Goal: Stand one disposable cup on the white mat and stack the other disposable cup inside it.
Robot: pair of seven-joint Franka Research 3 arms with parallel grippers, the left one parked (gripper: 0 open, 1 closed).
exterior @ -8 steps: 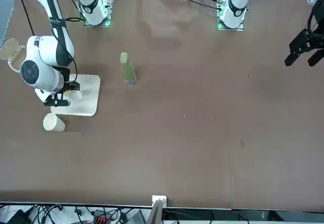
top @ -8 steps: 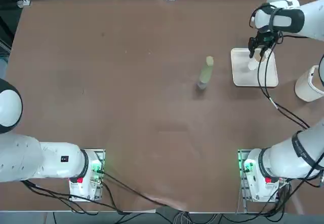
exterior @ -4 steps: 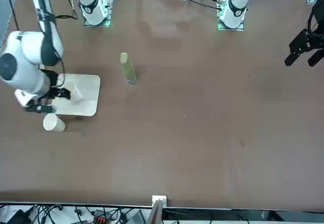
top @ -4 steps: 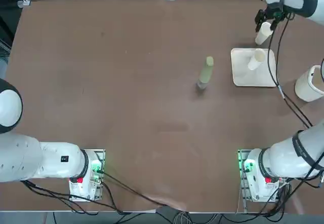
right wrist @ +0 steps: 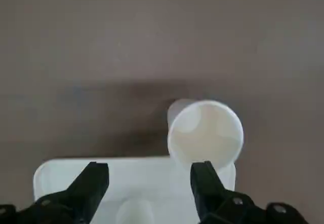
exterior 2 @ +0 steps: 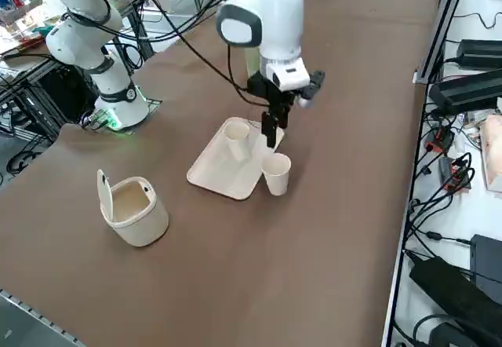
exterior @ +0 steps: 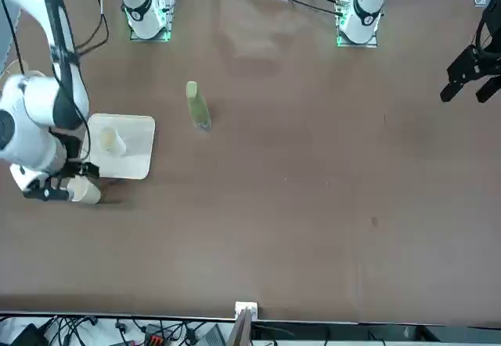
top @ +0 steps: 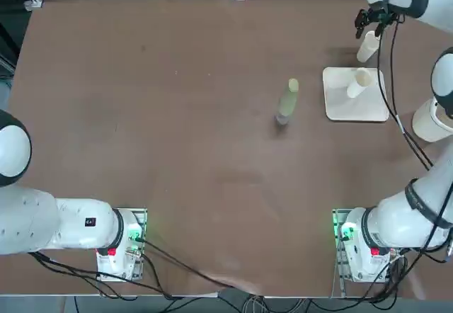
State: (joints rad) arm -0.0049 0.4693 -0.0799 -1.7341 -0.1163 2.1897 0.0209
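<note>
Across nearly the whole top view we see the brown bench (top: 212,150). The right arm (top: 425,207) rises from the lower right of that view and reaches to its upper right.

Next in size is the white mat (top: 340,107), lying flat on the bench in the upper right of the top view. Near it, by that view's right edge, we find the big white tub (exterior 2: 135,225); in the right side view it sits at the lower left, with a flap raised at its rim.

We have the right pincer (right wrist: 149,169) in the upper right of the top view and the left part of the front view, close to the cup off the mat. Its fingers are spread apart, with nothing clamped in them.

The pale green bottle (top: 287,102) stands right of centre in the top view, well apart from the mat.

Smallest are our two white paper cups, both upright with their open ends up, and separate rather than stacked. The cup on the mat (exterior 2: 237,140) stands just above the middle of the right side view. The cup off the mat (exterior 2: 276,174) stands on the bench just beside the mat's edge, a little lower and to the right in that same view.
</note>
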